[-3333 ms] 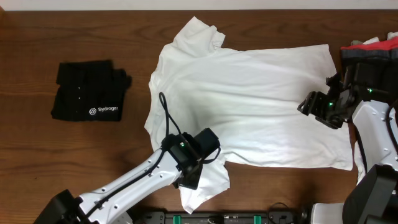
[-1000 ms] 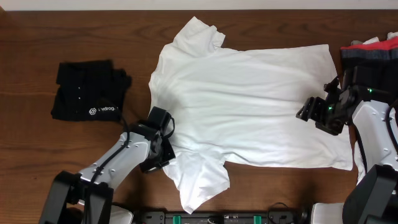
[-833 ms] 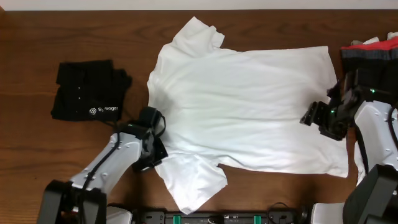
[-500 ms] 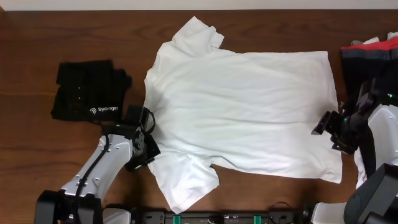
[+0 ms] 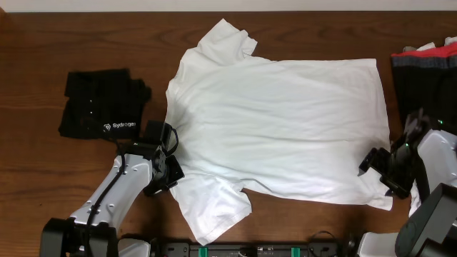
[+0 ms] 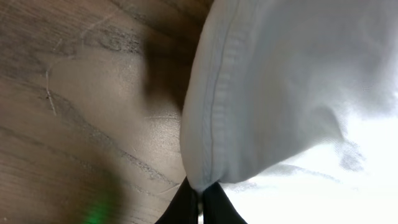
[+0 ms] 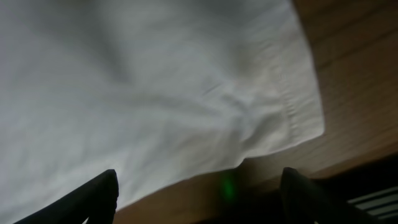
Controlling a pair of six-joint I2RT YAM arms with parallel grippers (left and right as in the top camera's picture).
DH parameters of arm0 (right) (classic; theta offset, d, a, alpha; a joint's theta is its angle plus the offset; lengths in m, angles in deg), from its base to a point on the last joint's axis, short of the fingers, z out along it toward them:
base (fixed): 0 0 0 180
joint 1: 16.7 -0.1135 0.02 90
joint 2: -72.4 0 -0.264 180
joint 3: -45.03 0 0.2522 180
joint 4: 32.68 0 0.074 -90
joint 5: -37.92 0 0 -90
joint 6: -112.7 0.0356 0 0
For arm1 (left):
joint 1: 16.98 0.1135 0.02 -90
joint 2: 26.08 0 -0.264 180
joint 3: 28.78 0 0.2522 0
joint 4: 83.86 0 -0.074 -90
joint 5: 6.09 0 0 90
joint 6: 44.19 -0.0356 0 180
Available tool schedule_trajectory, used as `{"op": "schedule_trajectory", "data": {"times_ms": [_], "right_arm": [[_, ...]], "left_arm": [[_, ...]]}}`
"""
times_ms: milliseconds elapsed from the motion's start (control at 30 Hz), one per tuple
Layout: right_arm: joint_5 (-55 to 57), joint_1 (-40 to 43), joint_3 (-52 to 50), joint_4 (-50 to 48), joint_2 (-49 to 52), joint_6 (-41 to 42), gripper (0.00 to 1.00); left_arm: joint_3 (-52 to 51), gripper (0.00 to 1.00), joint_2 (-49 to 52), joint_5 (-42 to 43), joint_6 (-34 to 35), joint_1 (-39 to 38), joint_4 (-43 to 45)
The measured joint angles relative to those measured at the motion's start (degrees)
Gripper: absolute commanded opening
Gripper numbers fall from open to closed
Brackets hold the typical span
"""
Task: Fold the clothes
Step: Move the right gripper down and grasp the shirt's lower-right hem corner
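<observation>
The wooden table [image 5: 43,185] carries a white T-shirt [image 5: 278,121] spread flat across its middle, collar side to the left, hem side to the right, one sleeve pointing far and the other near. A folded black garment [image 5: 100,103] with white lettering lies well apart to the left, and a stack of clothes [image 5: 428,61] with red trim sits at the far right edge. From overhead, the left gripper [image 5: 170,175] meets the shirt's left edge just above the near sleeve, and the right gripper [image 5: 380,173] sits at the shirt's near right corner, but this view does not show how either set of jaws stands. The wrist cameras settle that. The left one shows the two dark fingertips pinched together on a fold of the stitched edge [image 6: 211,112], the cloth lifted off the wood there (a shadow lies beneath it). The right one shows the fingers [image 7: 102,190] spread wide, with the hemmed corner [image 7: 305,118] lying flat on the table ahead of them; no contact with the cloth is visible.
</observation>
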Motion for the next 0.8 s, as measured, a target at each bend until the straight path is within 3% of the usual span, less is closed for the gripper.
{"op": "schedule_trajectory", "data": {"times_ms": [333,667,733,800], "right_arm": [[1.8,8.8,-3.7,-5.7,0.0,3.5,0.84],[1.3,9.7,-10.8,-11.8,-0.1,6.1,0.82],[1.2,9.7,-10.8,-11.8,-0.1,6.3,0.75],[1.2,9.7,-10.8,-11.8,-0.1,6.4,0.60]], "left_arm": [[0.0,0.06,0.0,0.0,0.0,0.0,0.0],[0.0,0.07,0.0,0.0,0.0,0.0,0.0],[0.0,0.06,0.0,0.0,0.0,0.0,0.0],[0.0,0.07,0.0,0.0,0.0,0.0,0.0]]}}
